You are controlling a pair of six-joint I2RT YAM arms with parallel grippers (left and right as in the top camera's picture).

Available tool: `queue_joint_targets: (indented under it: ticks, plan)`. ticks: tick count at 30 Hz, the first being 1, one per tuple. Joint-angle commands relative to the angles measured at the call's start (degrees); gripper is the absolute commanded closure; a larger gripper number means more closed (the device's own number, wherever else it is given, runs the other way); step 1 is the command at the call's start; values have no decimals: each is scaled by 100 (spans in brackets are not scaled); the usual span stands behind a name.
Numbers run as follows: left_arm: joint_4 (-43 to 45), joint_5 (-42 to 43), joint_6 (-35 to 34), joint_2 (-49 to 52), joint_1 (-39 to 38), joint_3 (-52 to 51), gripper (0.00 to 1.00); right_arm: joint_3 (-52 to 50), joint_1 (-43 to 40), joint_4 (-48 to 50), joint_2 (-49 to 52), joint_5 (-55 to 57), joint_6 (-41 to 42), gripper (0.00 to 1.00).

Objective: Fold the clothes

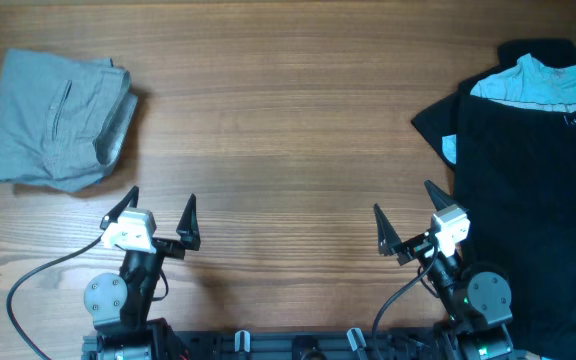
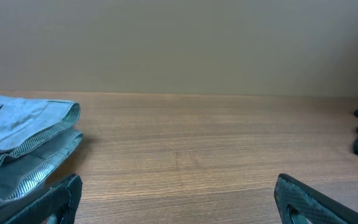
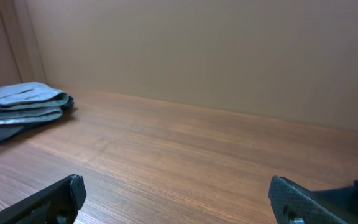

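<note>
Arms sit tucked low at the bottom edge of the overhead frame, both folded back over their bases, cables trailing off behind them. Left gripper [image 1: 161, 198] at lower left points up the frame, its two dark fingers [image 2: 53, 200] spread wide apart above the wood. Right gripper [image 1: 402, 200] at lower right mirrors it, jaws just as wide, angled a touch toward the centre, one finger [image 3: 309, 202] close beside the hem of the black garment [image 1: 533, 200]. Neither claw touches any cloth.

Ahead of both, the wooden table [image 1: 288, 120] runs bare through the middle of the frame.

Further out at upper left, close to the left gripper, lies the grey garment [image 1: 56, 120], folded into a compact stack; the left wrist view catches its layered, ribbed edge at the left side of the frame. Over at the right edge, the black garment spreads flat from top to bottom of the overhead frame, unfolded, one sleeve poking out toward the centre. On its top end is a light blue panel [image 1: 543, 82], with a sliver of the same blue showing at the black garment's left edge.
</note>
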Motion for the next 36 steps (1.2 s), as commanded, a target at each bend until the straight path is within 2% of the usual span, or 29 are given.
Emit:
queue_joint_targets:
  ticks: [1, 6, 9, 14, 20, 22, 25, 29, 31, 32, 36]
  plan:
    - [28, 122, -39, -39, -31, -31, 0, -7, -28, -20, -2, 181, 68, 0]
    - [216, 466, -50, -39, -31, 92, 0, 181, -28, 98, 9, -4, 153, 0]
    - [-24, 243, -61, 107, -31, 909, 0, 1012, -28, -533, 411, 0, 525, 0]
    - [-1696, -229, -59, 1545, -31, 2839, 0, 2675, -28, -1956, 2275, -2, 826, 0]
    - [-4107, -271, -59, 4400, -31, 5654, 0, 5023, -28, -3484, 5204, -7, 815, 0]
    - [-4857, -271, -57, 5226, -31, 6533, 0, 5923, -28, -4068, 6140, -31, 737, 0]
    - [-5477, -271, -15, 5974, -31, 7313, 0, 6734, -120, -4387, 6942, -15, 334, 0]
    - [-5466, 428, -101, 6341, -31, 7519, 0, 7289, -1036, -4336, 7971, 673, 1178, 1]
    - [-5471, 446, -101, 6376, -31, 7519, 0, 7390, -1832, -4068, 8666, 719, 1567, 8]
    - [-5462, 446, -101, 6373, -31, 7519, 0, 7390, -2085, -3926, 8939, 699, 1624, 13]
    - [-5268, 444, -98, 6376, -31, 7519, 0, 7390, -2623, -3418, 10059, 835, 1567, 14]
